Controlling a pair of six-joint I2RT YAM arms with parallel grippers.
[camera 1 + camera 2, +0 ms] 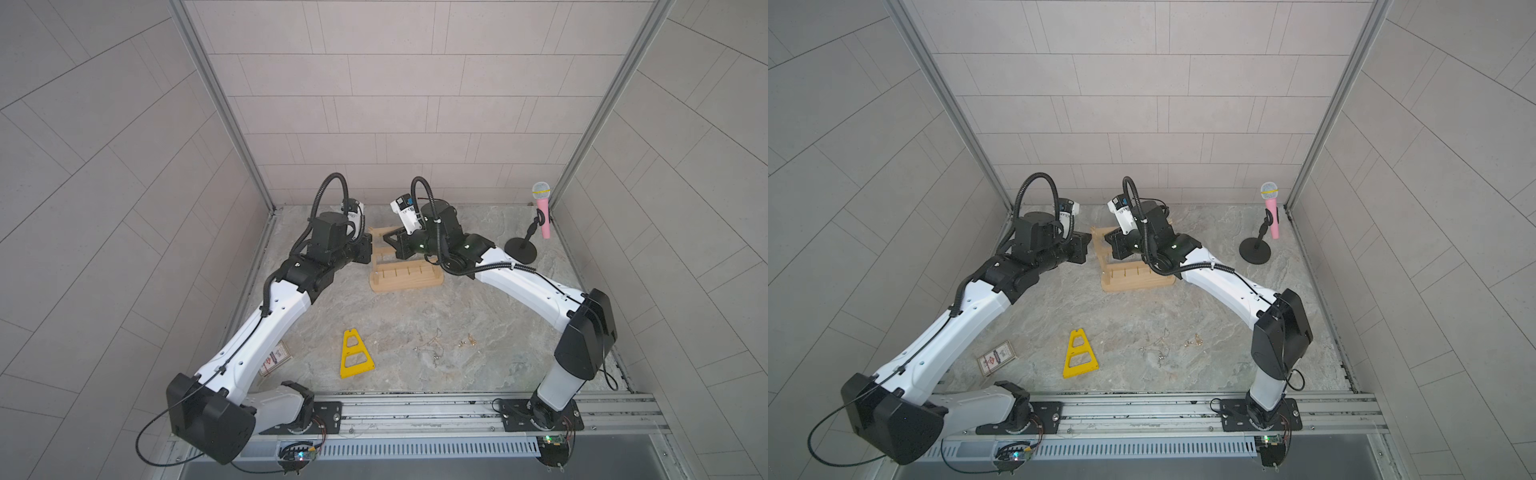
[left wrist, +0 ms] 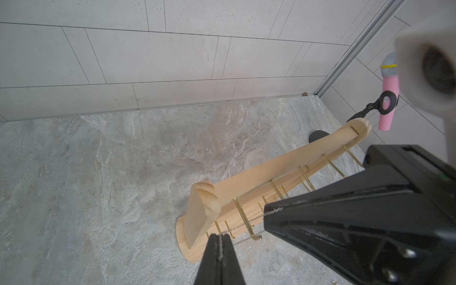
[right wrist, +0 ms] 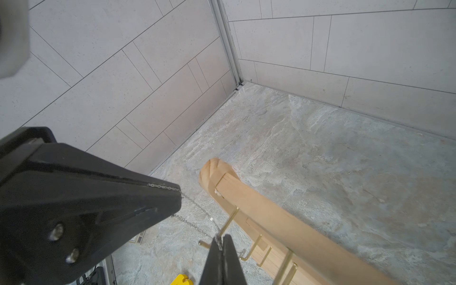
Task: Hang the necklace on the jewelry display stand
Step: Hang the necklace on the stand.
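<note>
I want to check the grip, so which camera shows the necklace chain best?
The right wrist view: the necklace chain runs clearly from the left gripper to the right gripper. The left wrist view shows it against the jewelry display stand; the top views barely resolve it.

Both top views show us the whole tabletop (image 1: 395, 316) from high overhead, both wrist views hugging the jewelry display stand (image 2: 271, 170).

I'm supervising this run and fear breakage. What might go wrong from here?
The thin necklace is stretched between the left fingers and right fingers, both pinched shut; pulling apart may snap it or slip it free. It runs beside brass hooks on the stand, so it may snag and tip it.
</note>
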